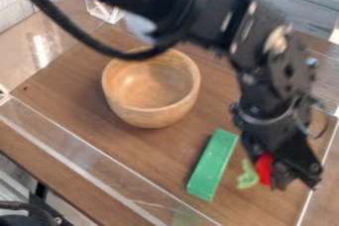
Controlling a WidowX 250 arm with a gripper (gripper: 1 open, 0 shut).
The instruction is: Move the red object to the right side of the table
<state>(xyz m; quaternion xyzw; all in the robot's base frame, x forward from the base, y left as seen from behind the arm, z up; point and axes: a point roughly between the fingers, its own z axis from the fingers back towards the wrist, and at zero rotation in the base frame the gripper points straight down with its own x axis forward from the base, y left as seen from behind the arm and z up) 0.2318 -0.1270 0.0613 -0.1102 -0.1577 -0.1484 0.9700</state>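
Note:
The red object (264, 169) shows only as a small red patch with a green leafy bit beside it, low at the right of the table (79, 81). My gripper (276, 168) points steeply down and is shut on the red object, its black fingers covering most of it. The fruit sits right next to the long green block (212, 165), close above or on the wood; I cannot tell which.
A wooden bowl (151, 88) stands in the middle of the table. The long green block lies between the bowl and the gripper. Low clear acrylic walls (93, 161) run along the front edge and the back. The black arm spans the upper picture.

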